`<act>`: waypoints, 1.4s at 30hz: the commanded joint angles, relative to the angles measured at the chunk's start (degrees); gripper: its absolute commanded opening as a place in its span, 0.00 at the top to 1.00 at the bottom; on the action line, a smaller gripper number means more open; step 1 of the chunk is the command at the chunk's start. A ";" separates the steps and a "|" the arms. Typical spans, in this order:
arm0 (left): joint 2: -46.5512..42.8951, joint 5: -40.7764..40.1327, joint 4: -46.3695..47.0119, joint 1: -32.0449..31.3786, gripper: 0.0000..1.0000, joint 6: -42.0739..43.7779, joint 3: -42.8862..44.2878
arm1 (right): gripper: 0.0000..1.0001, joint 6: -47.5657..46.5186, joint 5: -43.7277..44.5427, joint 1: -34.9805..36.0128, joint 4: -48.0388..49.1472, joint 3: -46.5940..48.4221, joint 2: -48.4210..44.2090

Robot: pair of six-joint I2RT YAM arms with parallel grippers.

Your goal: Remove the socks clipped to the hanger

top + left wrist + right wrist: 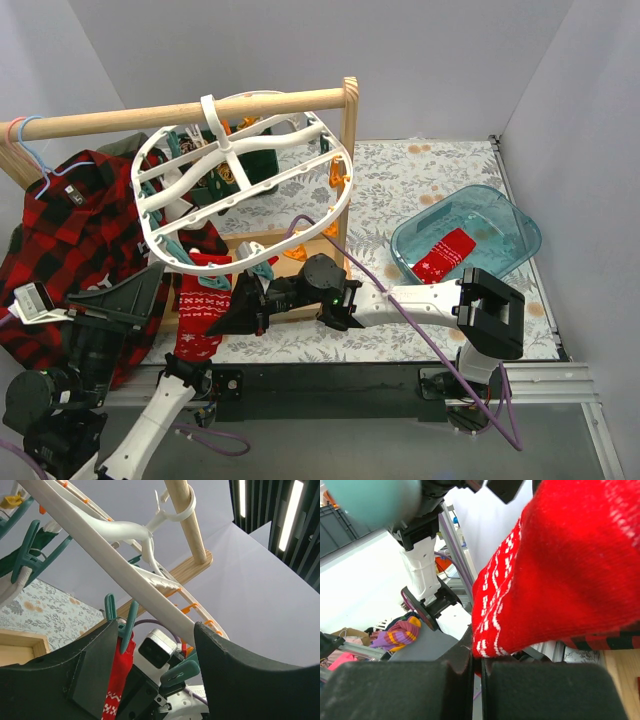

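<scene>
The white oval hanger hangs from the wooden rail by its top hook. A red snowflake sock hangs from a teal clip at the hanger's near-left rim. My right gripper is shut on this sock's edge, and the right wrist view shows the red sock pinched between the closed jaws of the gripper. My left gripper is open below the rim, pointing up, and the clip and sock top sit just inside its left finger. Dark green socks hang at the far side.
A red-and-black plaid shirt hangs at the left on a thin hanger. The wooden rail and its post frame the hanger. A clear blue bin at the right holds one red sock.
</scene>
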 commanded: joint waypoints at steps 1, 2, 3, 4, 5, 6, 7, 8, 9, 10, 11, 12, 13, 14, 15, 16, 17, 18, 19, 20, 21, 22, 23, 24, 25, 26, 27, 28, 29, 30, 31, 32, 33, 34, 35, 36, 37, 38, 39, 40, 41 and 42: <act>-1.06 0.83 -4.87 0.14 0.41 2.21 1.70 | 0.97 0.40 -0.24 -0.20 2.44 -0.13 -2.79; -1.32 1.00 -5.05 0.14 0.42 2.21 1.62 | 0.97 0.40 -0.24 -0.20 2.44 -0.13 -2.79; -1.85 0.91 -5.14 0.14 0.42 2.12 1.62 | 0.97 0.40 -0.24 -0.20 2.44 -0.22 -2.79; -2.03 1.00 -5.40 0.14 0.42 1.86 1.70 | 0.97 0.49 -0.24 -0.20 2.44 -0.13 -2.79; -2.20 1.00 -5.40 0.14 0.42 1.86 1.62 | 0.97 0.58 -0.24 -0.20 2.44 -0.13 -2.71; -2.55 1.00 -5.49 0.14 0.42 2.03 1.35 | 0.97 0.67 -0.42 -0.20 2.44 -0.04 -2.62; -2.82 1.09 -5.14 0.14 0.42 2.04 1.09 | 0.97 0.75 -0.42 -0.20 2.44 -0.04 -2.53; -2.91 1.09 -5.05 0.14 0.41 1.77 0.74 | 0.97 0.84 -0.51 -0.20 2.52 0.05 -2.53; -3.00 1.09 -4.70 0.14 0.41 1.51 -0.39 | 0.97 1.02 -0.77 -0.20 2.61 0.13 -2.44; -3.17 1.18 -3.66 0.14 0.40 1.25 -0.93 | 0.97 1.11 -0.86 -0.20 2.61 0.31 -2.44; -3.26 1.18 -3.12 0.14 0.39 1.33 -1.54 | 0.97 1.19 -0.95 -0.20 2.61 0.40 -2.35; -3.17 1.09 -2.42 0.14 0.36 1.33 -2.51 | 0.98 1.28 -1.03 -0.20 2.61 0.31 -2.44; -3.09 0.92 -1.20 0.14 0.33 1.42 -3.04 | 0.98 1.28 -1.03 -0.20 2.61 0.14 -2.53; -3.00 0.74 -0.31 0.14 0.30 1.42 -3.48 | 0.98 1.28 -1.12 -0.20 2.61 0.05 -2.62; -2.91 0.91 0.65 0.14 0.25 1.42 -3.92 | 0.98 1.28 -1.12 -0.11 2.61 -0.13 -2.62; -2.30 1.17 2.14 0.14 0.25 1.42 -4.79 | 0.98 1.28 -1.21 -0.20 2.61 -0.13 -2.70; -1.95 1.61 2.59 0.14 0.25 1.51 -4.97 | 0.98 1.28 -1.30 -0.20 2.61 -0.13 -2.79; -1.59 1.79 2.94 0.14 0.25 1.60 -5.24 | 0.98 1.28 -1.56 -0.20 2.61 -0.13 -2.79; -1.24 1.97 3.29 0.14 0.24 1.68 -5.50 | 0.98 1.28 -1.65 -0.20 2.61 -0.22 -2.97; -0.72 1.97 3.38 0.14 0.24 1.77 -5.68 | 0.98 1.28 -1.74 -0.20 2.61 -0.22 -2.88; -0.54 1.71 3.73 0.14 0.24 1.86 -5.85 | 0.98 1.28 -1.74 -0.20 2.61 -0.22 -2.97; -0.62 1.53 4.43 0.14 0.24 1.95 -6.38 | 0.98 1.28 -1.82 -0.20 2.61 -0.39 -3.06; -0.54 1.44 4.96 0.14 0.25 2.03 -6.64 | 0.98 1.20 -1.91 -0.20 2.61 -0.39 -2.97; -0.62 1.18 5.40 0.14 0.25 2.12 -6.82 | 0.98 1.19 -2.17 -0.20 2.61 -0.39 -2.97; -0.54 1.09 6.19 0.14 0.27 2.30 -7.08 | 0.98 1.19 -2.26 -0.20 2.61 -0.31 -2.97; -0.36 1.09 6.46 0.14 0.28 2.47 -7.17 | 0.98 1.28 -2.44 -0.20 2.61 -0.22 -2.80; -0.10 1.18 6.72 0.14 0.29 2.74 -7.26 | 0.98 1.28 -2.61 -0.20 2.61 -0.22 -2.88; 0.16 1.18 7.07 0.14 0.30 3.00 -7.26 | 0.98 1.37 -2.70 -0.20 2.61 -0.13 -2.79; 0.51 1.18 7.25 0.14 0.32 3.09 -7.26 | 0.98 1.37 -2.70 -0.20 2.61 -0.04 -2.79; 0.95 1.26 7.43 0.14 0.33 3.18 -7.26 | 0.98 1.37 -2.79 -0.20 2.52 0.05 -2.88; 1.13 1.35 8.04 0.14 0.33 3.79 -7.26 | 0.98 1.37 -2.88 -0.20 2.52 0.05 -2.79; 1.31 1.27 8.39 0.14 0.35 3.97 -7.17 | 0.98 1.37 -2.88 -0.20 2.52 0.05 -2.88; 1.57 1.18 8.74 0.14 0.35 4.14 -7.17 | 0.98 1.37 -2.88 -0.20 2.52 0.05 -2.88; 1.66 1.18 9.18 0.14 0.36 4.41 -7.26 | 0.98 1.28 -2.97 -0.20 2.52 0.05 -2.71; 1.92 1.18 9.45 0.14 0.38 4.93 -7.17 | 0.98 1.46 -2.97 -0.20 2.52 0.13 -2.71; 2.01 1.35 10.06 0.14 0.43 5.20 -7.17 | 0.98 1.46 -3.06 -0.11 2.52 0.05 -2.62; 2.36 1.61 10.33 0.14 0.45 5.72 -7.17 | 0.98 1.55 -3.06 -0.20 2.52 0.05 -2.62; 2.45 1.88 10.59 0.14 0.49 6.34 -7.09 | 0.98 1.55 -3.06 -0.20 2.52 0.05 -2.62; 2.45 1.88 10.59 0.14 0.57 6.69 -7.00 | 0.97 1.55 -3.14 -0.20 2.44 -0.04 -2.53; 2.63 2.05 10.68 0.14 0.61 6.87 -6.91 | 0.96 1.55 -3.06 -0.20 2.44 -0.13 -2.70; 2.63 2.32 10.68 0.14 0.66 7.22 -7.00 | 0.94 1.46 -2.88 -0.20 2.44 -0.30 -2.71; 2.63 2.49 10.59 0.14 0.71 7.22 -6.91 | 0.91 1.46 -2.62 -0.29 2.44 -0.31 -2.79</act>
